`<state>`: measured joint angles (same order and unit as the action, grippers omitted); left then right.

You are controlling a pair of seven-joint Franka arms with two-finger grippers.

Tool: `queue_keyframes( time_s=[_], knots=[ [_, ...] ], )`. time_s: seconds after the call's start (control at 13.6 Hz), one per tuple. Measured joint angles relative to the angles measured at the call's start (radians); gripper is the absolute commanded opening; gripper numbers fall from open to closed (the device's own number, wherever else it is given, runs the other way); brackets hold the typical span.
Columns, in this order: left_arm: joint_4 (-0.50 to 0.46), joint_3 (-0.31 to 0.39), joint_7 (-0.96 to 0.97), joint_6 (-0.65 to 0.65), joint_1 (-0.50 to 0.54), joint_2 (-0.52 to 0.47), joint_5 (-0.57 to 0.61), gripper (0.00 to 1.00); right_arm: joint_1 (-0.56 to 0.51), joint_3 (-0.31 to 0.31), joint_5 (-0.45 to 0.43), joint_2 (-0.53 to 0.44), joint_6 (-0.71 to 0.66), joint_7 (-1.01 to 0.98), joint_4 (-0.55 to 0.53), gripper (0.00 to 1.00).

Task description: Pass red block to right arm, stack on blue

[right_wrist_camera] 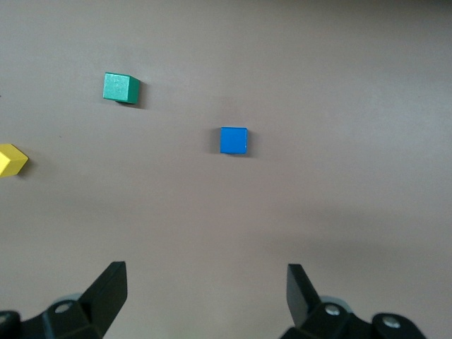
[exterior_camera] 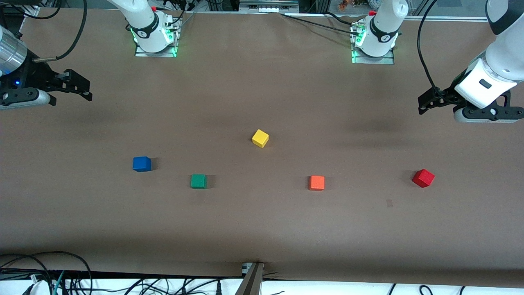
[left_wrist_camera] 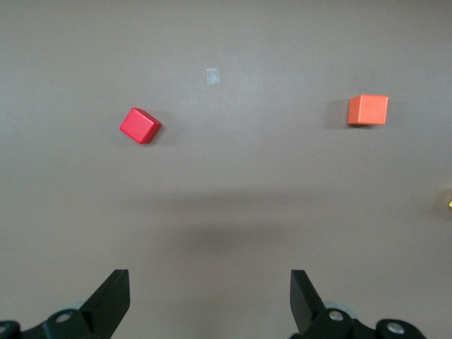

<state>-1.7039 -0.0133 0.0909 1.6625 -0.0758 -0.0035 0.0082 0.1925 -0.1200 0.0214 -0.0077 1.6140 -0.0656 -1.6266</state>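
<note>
Front view | red block [exterior_camera: 423, 178] on table, apart from left gripper [exterior_camera: 425, 104]; both grippers' fingers apart; right gripper [exterior_camera: 82, 88] waits

Readable text: you'll find none on any cube, arm or the table.
Arm base rings: small dark marks, too small for you to read.

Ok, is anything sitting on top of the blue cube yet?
No. The blue cube has a bare top, seen in front and right wrist views. The red block lies on the table toward the left arm's end. Its underside is hidden.
</note>
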Motion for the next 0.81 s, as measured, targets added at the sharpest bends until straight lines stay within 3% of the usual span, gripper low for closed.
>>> queue_keyframes(
  time_s=[0.81],
  knots=[
    [0.006,0.0,0.0,-0.021,0.002,0.009,0.0,1.0,0.0,-0.001,0.0,0.0,0.0,0.0,0.0,1.0]
  ],
)
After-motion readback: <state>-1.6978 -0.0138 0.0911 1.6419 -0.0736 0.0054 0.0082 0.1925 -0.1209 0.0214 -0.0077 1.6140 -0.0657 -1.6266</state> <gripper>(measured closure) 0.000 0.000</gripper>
